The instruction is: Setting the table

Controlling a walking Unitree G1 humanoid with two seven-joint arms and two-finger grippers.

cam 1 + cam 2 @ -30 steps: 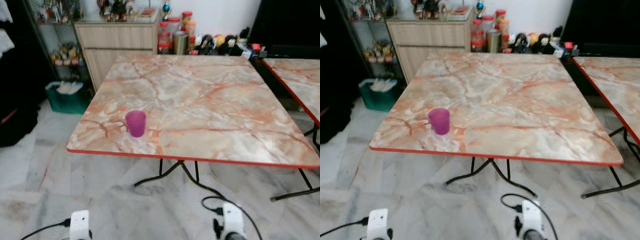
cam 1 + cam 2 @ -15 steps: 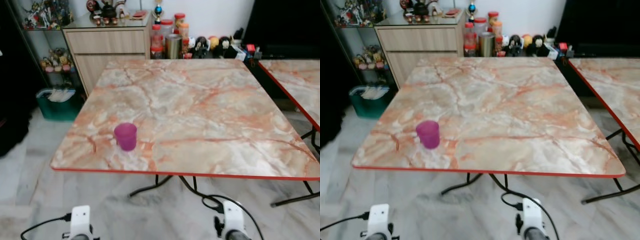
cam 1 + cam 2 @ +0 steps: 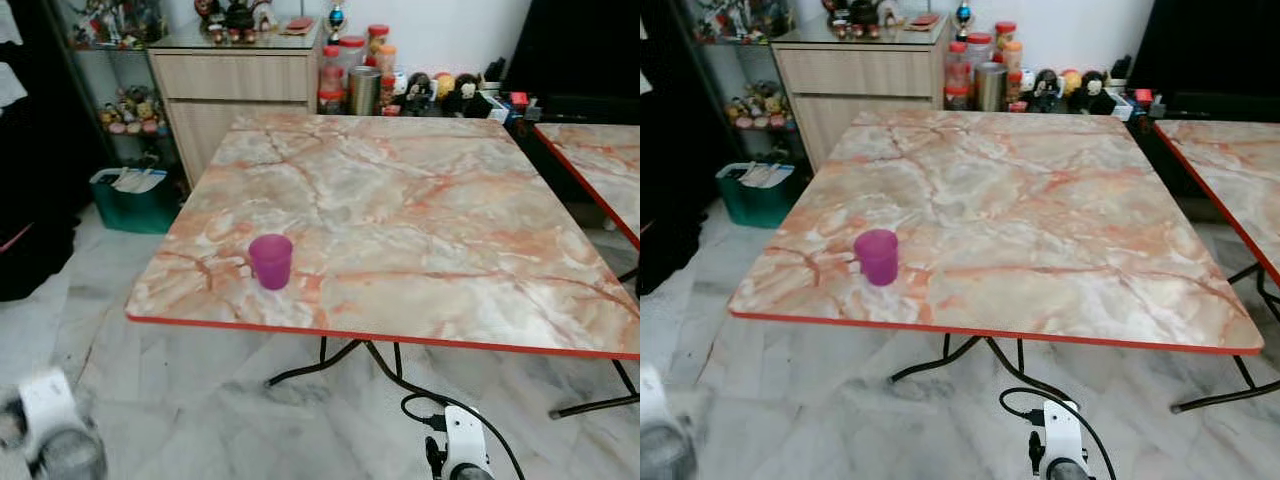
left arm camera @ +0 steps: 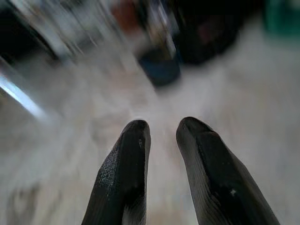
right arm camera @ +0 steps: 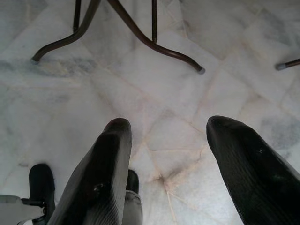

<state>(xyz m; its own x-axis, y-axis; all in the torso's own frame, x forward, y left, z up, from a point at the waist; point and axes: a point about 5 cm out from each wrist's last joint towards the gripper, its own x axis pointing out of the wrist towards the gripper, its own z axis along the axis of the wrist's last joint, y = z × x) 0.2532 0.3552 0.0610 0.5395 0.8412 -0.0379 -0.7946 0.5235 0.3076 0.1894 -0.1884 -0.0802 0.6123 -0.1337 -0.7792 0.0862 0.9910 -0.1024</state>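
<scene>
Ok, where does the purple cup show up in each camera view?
Left eye: purple cup at the table's near-left corner.
Right eye: same corner, further left in the picture.
Left wrist: not in it.
Right wrist: not in it.
Shared landmark: the table's red front edge.

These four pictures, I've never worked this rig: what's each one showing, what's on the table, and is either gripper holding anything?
The two wide pictures come from a stereo camera on a humanoid robot's head, looking down at a marble-patterned table. On it, near the front left corner, stands one purple cup. The other two pictures come from wrist cameras looking along each gripper's two black fingers. The left gripper is blurred, with a narrow gap between its fingers, holding nothing. The right gripper is open and empty, above the floor by the table's legs. A cabinet and jars stand behind.
</scene>
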